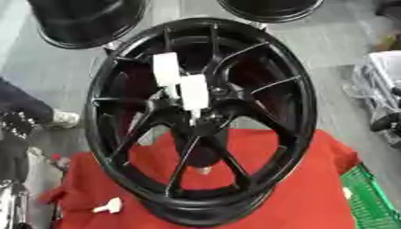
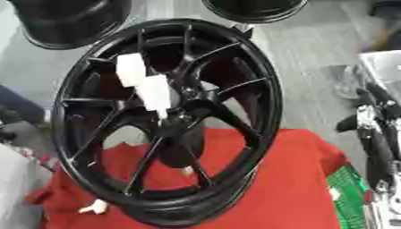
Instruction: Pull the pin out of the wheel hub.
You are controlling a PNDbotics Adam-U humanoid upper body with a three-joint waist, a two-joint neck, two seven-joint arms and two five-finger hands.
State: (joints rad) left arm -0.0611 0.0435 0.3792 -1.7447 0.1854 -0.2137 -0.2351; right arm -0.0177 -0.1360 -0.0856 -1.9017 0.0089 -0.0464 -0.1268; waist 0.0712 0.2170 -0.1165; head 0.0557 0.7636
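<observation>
Standing on its rim on the red cloth [image 1: 305, 188], the wheel [image 1: 205, 120] leans with its spoked face toward me, so the hub is open to a reach. Two white pins [image 1: 194, 91] jut from the hub, one just above the other, both seated. Another white piece [image 1: 109, 205] lies on the cloth near the bench's left edge. My right hand [image 2: 374, 134] hangs well apart at the right edge; whether its fingers are open I cannot tell. My left hand is partly in view at the left edge.

Black wheel hub [image 2: 168, 120] upright on red cloth [image 2: 274, 188], two white pins [image 2: 155, 92] at its centre
</observation>
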